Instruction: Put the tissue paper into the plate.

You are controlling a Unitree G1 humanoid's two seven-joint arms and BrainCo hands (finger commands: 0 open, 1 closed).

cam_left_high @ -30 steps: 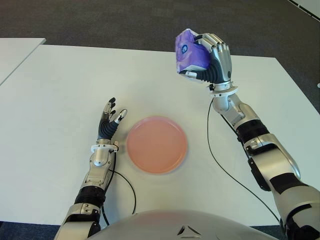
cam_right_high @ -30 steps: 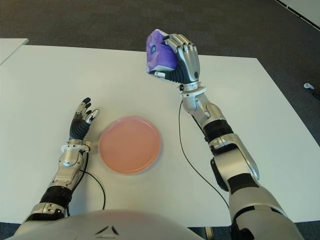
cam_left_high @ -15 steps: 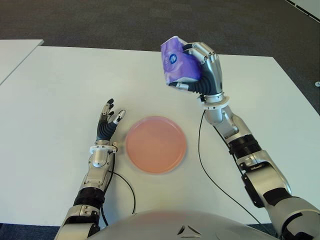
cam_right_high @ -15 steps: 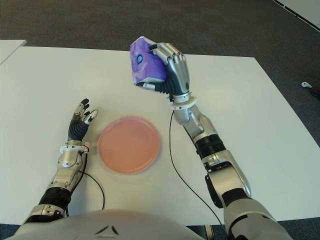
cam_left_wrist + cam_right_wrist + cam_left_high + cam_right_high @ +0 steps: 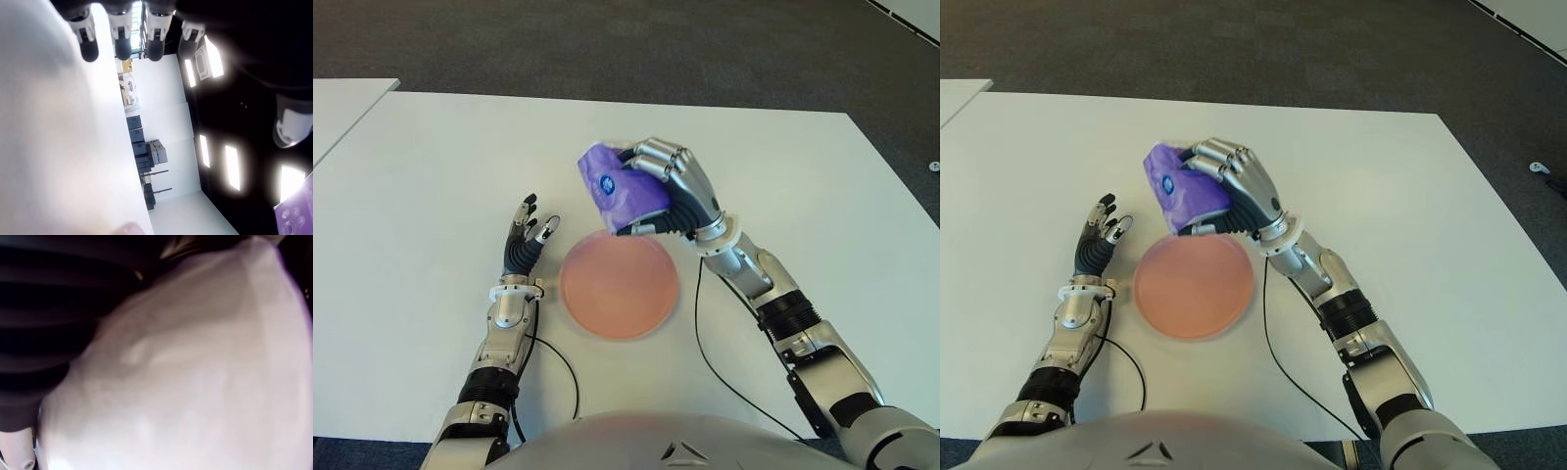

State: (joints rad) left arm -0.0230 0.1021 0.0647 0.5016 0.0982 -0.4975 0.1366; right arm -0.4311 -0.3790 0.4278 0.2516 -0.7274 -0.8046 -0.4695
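Note:
A purple tissue paper pack (image 5: 619, 194) is held in my right hand (image 5: 656, 188), fingers curled around it. It hangs just above the far rim of the pink round plate (image 5: 619, 289) on the white table (image 5: 431, 176). In the right wrist view the pale wrapper of the tissue pack (image 5: 186, 372) fills the picture. My left hand (image 5: 526, 238) shows left of the plate, fingers spread and holding nothing.
A second white table (image 5: 342, 103) stands at the far left, with a gap between it and mine. Dark carpet (image 5: 607, 39) lies beyond the far edge. A black cable (image 5: 715, 362) trails from my right forearm across the table.
My right hand has come down and to the left with the tissue pack, from high over the far table to just above the plate's far rim. The left hand has stayed put.

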